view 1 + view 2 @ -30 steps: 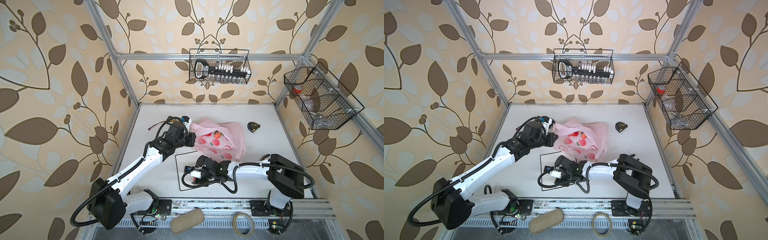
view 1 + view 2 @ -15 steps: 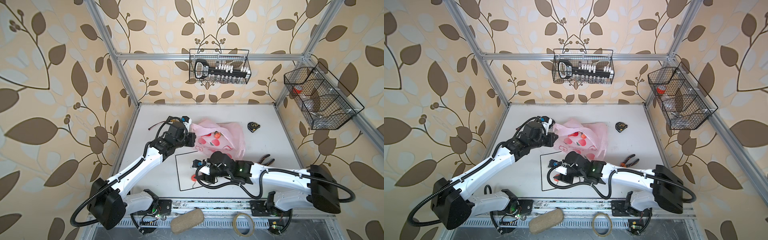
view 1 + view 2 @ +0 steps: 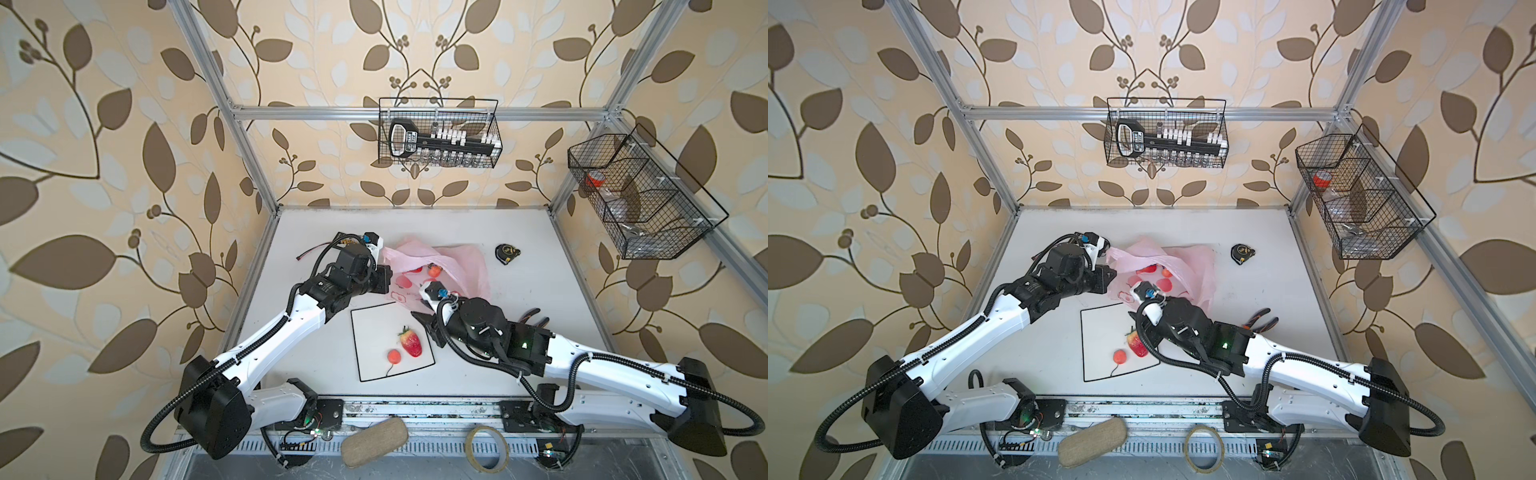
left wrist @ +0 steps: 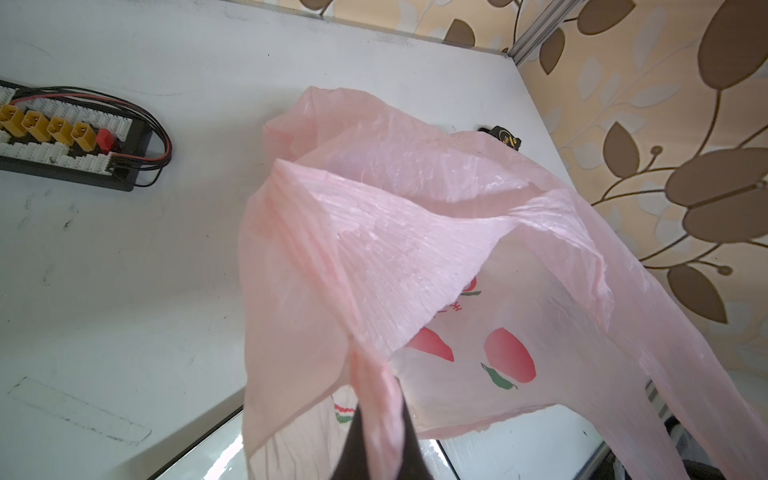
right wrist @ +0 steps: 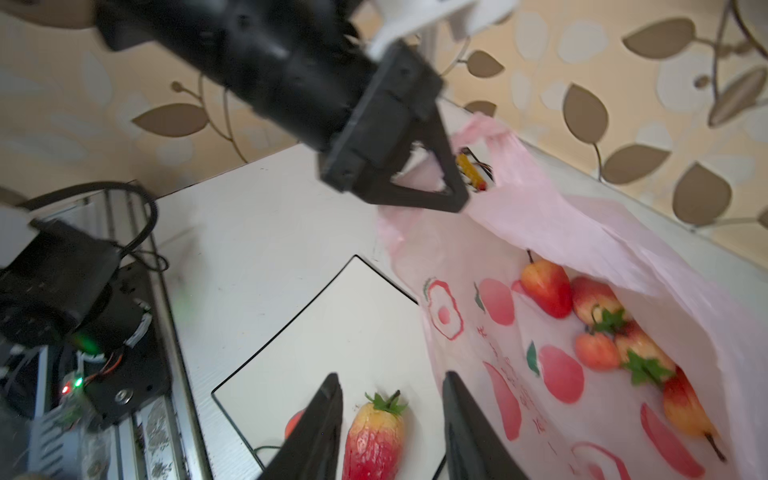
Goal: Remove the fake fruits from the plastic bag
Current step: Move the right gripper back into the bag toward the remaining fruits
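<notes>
My right gripper hangs half-spread and empty over the strawberry.
It lies on the white mat, leafy cap toward the mat's far edge, where the plastic bag sits; my left gripper pinches a bag handle.

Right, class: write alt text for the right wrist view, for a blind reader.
The open right tool frames a strawberry lying on the white mat. Beside it, the left tool holds the pink plastic bag open, with more fake fruits inside.
</notes>
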You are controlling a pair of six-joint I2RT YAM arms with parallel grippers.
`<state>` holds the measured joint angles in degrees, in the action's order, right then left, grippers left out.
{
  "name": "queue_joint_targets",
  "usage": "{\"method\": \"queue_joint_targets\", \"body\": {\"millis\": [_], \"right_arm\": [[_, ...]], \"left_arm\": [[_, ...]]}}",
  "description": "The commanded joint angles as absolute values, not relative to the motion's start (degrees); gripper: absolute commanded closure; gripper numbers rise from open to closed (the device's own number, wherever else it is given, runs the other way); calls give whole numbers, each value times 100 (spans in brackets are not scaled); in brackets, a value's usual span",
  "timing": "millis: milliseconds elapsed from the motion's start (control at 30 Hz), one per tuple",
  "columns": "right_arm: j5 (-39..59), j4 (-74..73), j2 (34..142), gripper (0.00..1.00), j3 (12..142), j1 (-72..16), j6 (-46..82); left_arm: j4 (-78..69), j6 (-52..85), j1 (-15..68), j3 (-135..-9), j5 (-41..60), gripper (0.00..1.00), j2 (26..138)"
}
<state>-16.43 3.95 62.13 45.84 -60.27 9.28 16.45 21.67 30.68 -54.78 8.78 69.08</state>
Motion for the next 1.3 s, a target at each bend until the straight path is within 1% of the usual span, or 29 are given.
{"method": "queue_joint_targets", "body": {"millis": [0, 167, 300, 500, 633, 867, 1000, 1067, 1100, 1267], "right_arm": [[-2385, 945, 6454, 59, 5018, -5607, 2206], [-2300, 1069, 7014, 60, 5304, -5298, 2569], [-2302, 1256, 7677, 63, 5621, -5166, 2683], [-2176, 1226, 8728, 65, 6078, -4990, 2655], [-2305, 1293, 9322, 65, 6384, -4833, 2961], [-2247, 1295, 10058, 60, 6775, -4310, 4401], [-2097, 1208, 10345, 57, 6953, -4006, 5055], [-2129, 1187, 10478, 55, 7062, -3990, 5200], [-2159, 1193, 10552, 53, 7119, -3819, 5229], [-2244, 1278, 10889, 49, 7355, -3552, 5396]], "left_arm": [[1568, 2195, 3041, -5721, 993, 100, 6917], [1577, 2205, 3039, -5684, 992, 100, 6884], [1577, 2208, 3037, -5651, 985, 100, 6851], [1618, 2206, 3039, -5612, 996, 100, 6820], [1650, 2199, 3041, -5617, 1021, 100, 6794], [1538, 2213, 3041, -5651, 1272, 100, 6798], [1233, 2299, 3041, -5567, 1647, 100, 6759], [1111, 2391, 3040, -5521, 1835, 100, 6750], [1067, 2431, 3041, -5507, 1915, 100, 6750], [862, 2539, 3057, -5390, 2175, 100, 6667]]}}
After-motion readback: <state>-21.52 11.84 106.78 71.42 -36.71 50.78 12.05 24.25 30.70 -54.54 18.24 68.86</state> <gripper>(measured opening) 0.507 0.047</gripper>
